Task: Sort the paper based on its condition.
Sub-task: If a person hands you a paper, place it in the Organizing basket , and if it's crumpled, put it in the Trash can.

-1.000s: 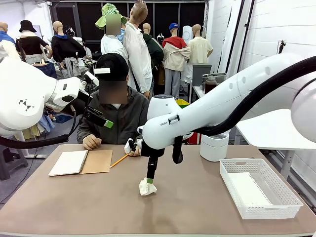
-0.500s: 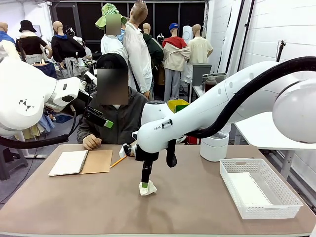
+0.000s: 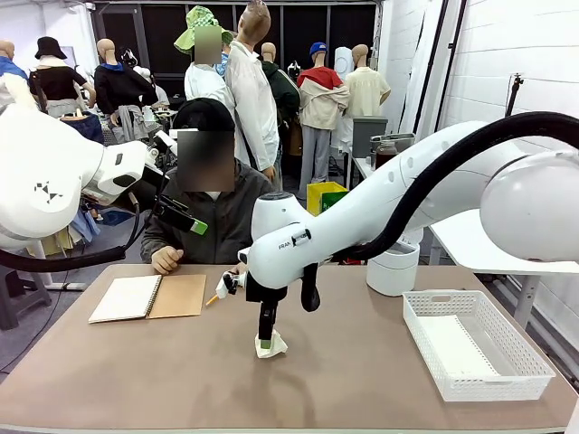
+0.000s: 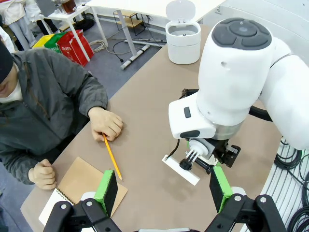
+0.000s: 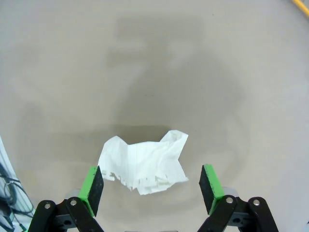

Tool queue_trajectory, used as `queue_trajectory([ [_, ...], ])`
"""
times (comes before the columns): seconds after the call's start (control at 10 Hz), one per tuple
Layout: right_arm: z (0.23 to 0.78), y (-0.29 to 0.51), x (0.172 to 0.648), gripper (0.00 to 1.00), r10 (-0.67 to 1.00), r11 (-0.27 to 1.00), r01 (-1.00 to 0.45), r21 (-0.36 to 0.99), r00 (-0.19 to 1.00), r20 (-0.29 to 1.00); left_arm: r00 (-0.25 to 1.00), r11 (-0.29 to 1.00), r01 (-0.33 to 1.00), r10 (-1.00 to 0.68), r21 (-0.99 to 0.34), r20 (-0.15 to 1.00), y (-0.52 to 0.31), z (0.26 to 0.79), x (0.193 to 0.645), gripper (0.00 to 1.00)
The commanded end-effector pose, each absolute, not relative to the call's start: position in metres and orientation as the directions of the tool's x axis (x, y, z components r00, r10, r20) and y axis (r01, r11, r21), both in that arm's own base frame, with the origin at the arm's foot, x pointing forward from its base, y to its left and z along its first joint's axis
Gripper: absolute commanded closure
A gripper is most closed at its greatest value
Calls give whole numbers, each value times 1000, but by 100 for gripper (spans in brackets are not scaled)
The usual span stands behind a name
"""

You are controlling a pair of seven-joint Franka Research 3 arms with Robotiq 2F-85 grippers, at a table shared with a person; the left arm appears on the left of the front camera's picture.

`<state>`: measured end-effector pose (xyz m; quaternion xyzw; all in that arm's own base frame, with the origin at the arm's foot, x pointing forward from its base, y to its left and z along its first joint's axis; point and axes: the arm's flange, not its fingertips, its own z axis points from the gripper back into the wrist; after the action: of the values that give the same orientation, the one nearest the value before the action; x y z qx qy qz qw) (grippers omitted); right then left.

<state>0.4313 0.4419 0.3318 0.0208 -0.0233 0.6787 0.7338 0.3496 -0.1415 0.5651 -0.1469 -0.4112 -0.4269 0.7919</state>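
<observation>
- The right gripper (image 3: 264,343) is hanging right over a crumpled paper (image 5: 143,164) in the middle of the brown table (image 3: 136,371). Its fingers (image 5: 92,187) are standing wide open, one on each side of the paper, and they are holding nothing.
- In the right wrist view the paper is sitting between the two green pads, a little nearer one pad than the other. I think the step is grabbing this scrunched sheet.
- To do it well, I think the gripper should be going straight down until the pads are almost touching the table, then squeezing slowly so the paper bunches up between them.
- The paper is thin and light, so a fast squeeze could be pushing it sideways or pinching just a corner.
- A flat sheet is lying in the white basket (image 3: 534,362) at the right side of the table. A white bin (image 3: 393,268) is standing at the back. I am guessing crumpled paper goes in the bin.
- The left gripper (image 4: 164,186) is waiting up high with its fingers open and empty.
- The person's hand (image 4: 107,123) is resting on a yellow pencil (image 4: 111,157) near the notebook (image 3: 149,297), so the lift should be staying clear of that side.
</observation>
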Motion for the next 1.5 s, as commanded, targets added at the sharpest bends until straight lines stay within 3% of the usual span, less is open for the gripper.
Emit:
queue_trajectory([
  [0.0, 325, 457, 436, 0, 996, 87, -996, -1, 87, 28, 308, 595, 797, -550, 105, 777, -141, 564, 350, 0],
  [0.6, 313, 462, 440, 0, 996, 91, -996, 5, 91, -24, 308, 595, 797, -550, 105, 777, -141, 564, 350, 0],
  [0.7, 313, 462, 440, 10, 996, 92, -996, 20, 92, -17, 308, 595, 797, -550, 105, 777, -141, 564, 350, 0],
  [0.8, 312, 463, 441, 30, 995, 97, -995, 27, 97, -16, 308, 595, 797, -550, 105, 777, -141, 564, 350, 0],
  [0.9, 313, 463, 440, 36, 996, 92, -995, 30, 91, -22, 308, 595, 797, -550, 105, 777, -141, 564, 350, 0],
  [1.0, 313, 463, 441, 36, 995, 101, -993, 58, 100, -21, 308, 595, 797, -550, 105, 777, -141, 564, 350, 0],
  [1.2, 314, 462, 442, 75, 996, 92, -995, 45, 91, -17, 308, 595, 797, -550, 105, 777, -141, 564, 350, 0],
  [1.4, 318, 461, 441, 75, 995, 95, -994, 56, 95, -2, 308, 595, 797, -550, 105, 777, -141, 564, 350, 0],
])
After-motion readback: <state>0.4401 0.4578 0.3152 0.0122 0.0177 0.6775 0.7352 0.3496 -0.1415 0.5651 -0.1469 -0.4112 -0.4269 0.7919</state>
